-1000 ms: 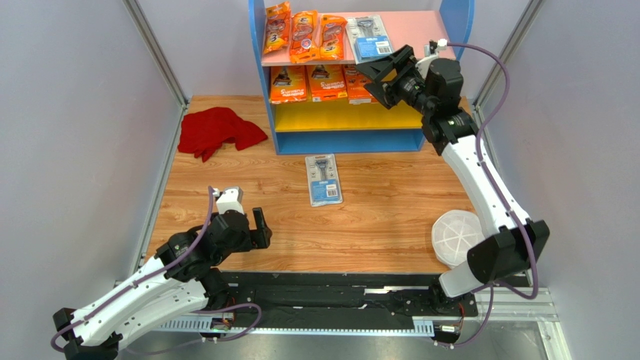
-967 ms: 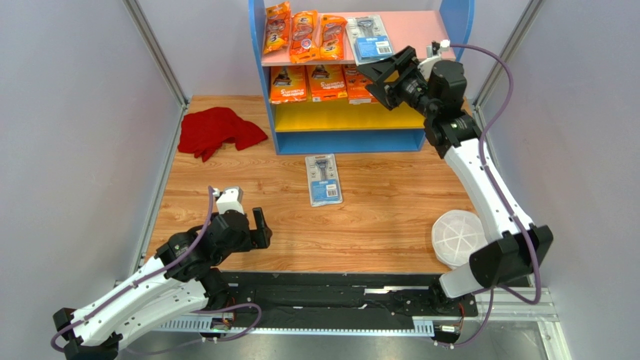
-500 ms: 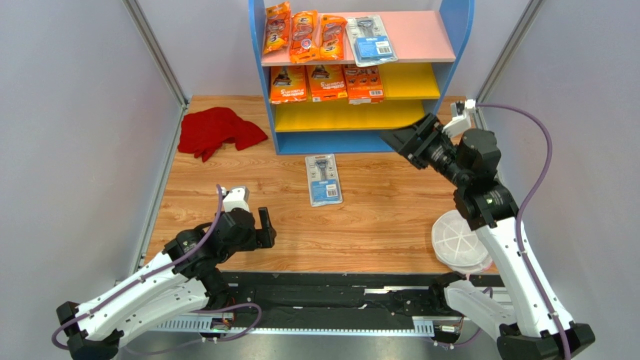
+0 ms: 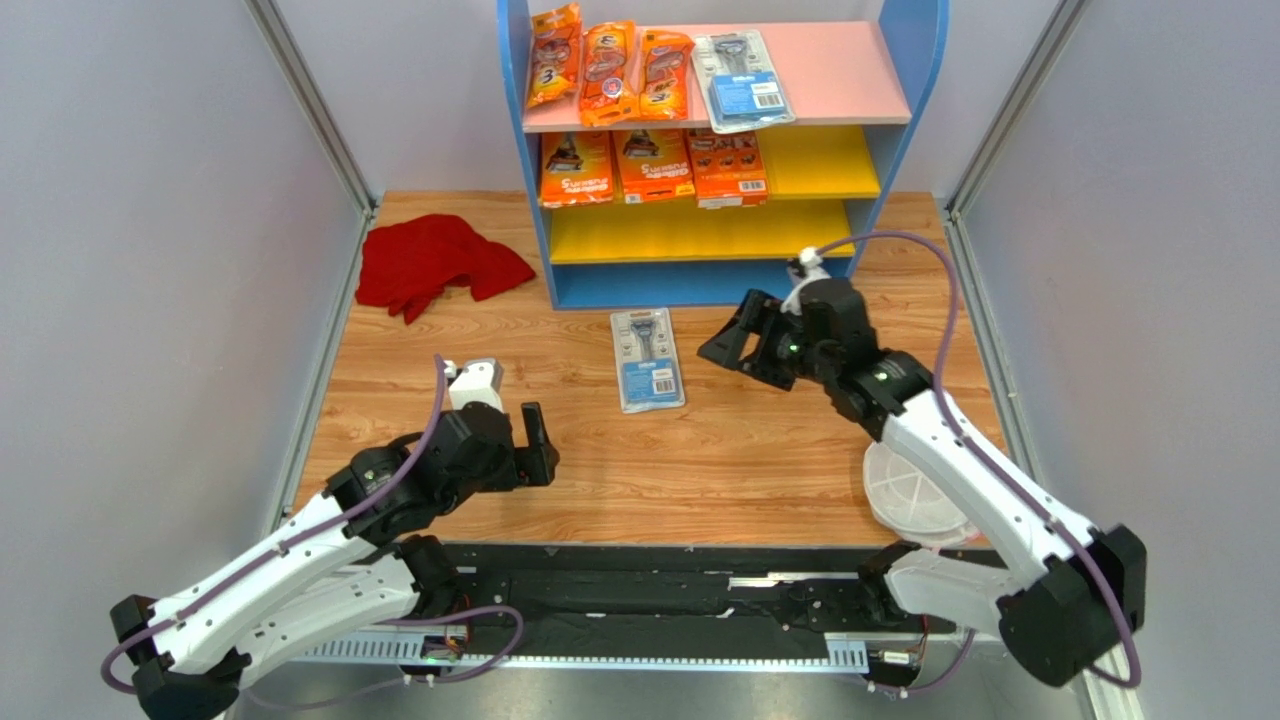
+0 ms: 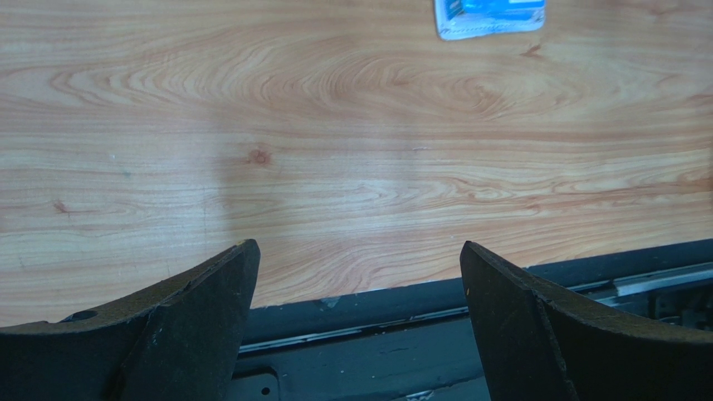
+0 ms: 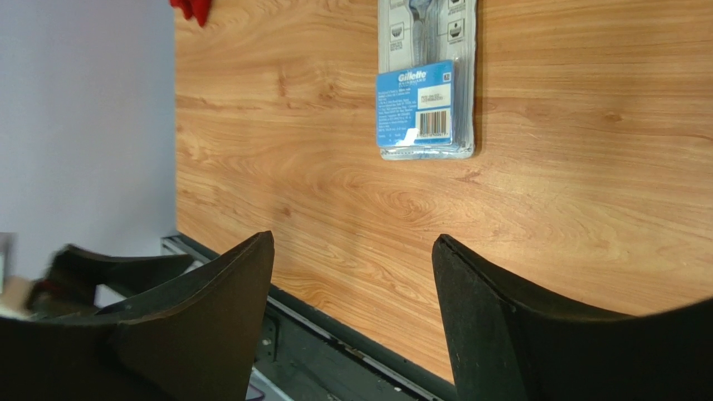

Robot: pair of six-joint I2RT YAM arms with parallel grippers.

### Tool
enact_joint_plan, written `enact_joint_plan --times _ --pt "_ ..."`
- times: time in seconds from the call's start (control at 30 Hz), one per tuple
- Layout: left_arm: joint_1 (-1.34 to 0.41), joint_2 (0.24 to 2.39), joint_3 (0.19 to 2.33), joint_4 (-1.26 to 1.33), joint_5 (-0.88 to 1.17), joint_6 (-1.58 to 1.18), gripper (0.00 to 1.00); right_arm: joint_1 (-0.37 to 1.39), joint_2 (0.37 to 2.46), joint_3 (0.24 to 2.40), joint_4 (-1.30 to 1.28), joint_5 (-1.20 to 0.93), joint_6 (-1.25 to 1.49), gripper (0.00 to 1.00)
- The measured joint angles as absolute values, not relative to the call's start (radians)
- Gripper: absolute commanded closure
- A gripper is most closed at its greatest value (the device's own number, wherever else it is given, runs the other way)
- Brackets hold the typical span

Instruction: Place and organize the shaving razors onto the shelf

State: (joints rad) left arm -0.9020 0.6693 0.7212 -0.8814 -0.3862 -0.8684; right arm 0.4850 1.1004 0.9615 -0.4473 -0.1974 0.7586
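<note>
A grey-blue blister card with one razor (image 4: 649, 360) lies flat on the table in front of the shelf (image 4: 706, 278); it also shows in the right wrist view (image 6: 427, 79), and its edge in the left wrist view (image 5: 489, 15). The pink top board (image 4: 842, 75) holds three narrow orange bags (image 4: 609, 68) and one blister card (image 4: 744, 78). The upper yellow board holds three orange razor cards (image 4: 654, 165). My right gripper (image 4: 733, 342) is open and empty, just right of the loose card. My left gripper (image 4: 537, 446) is open and empty near the table's front edge.
A red cloth (image 4: 436, 263) lies at the back left beside the shelf. A round white lidded dish (image 4: 909, 480) sits at the front right under my right arm. Grey walls close in both sides. A black rail (image 5: 377, 334) runs along the near edge.
My right arm has come away from the shelf's upper board, down and left, to the table beside the loose blister card. My left arm has shifted slightly right.
</note>
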Motion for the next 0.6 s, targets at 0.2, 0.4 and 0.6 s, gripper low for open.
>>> enact_joint_plan --times 0.2,0.4,0.6 --pt "-0.902 0.651 0.764 -0.905 -0.392 -0.863 0.01 0.647 1.362 1.053 -0.414 -0.074 0.706 0.3" --pt "-0.902 0.633 0.768 -0.937 -0.393 -0.854 0.01 0.698 1.7 1.235 -0.412 0.034 0.656 0.37" --pt "-0.902 0.594 0.767 -0.95 -0.387 -0.845 0.01 0.7 1.9 1.448 -0.451 0.154 0.591 0.37"
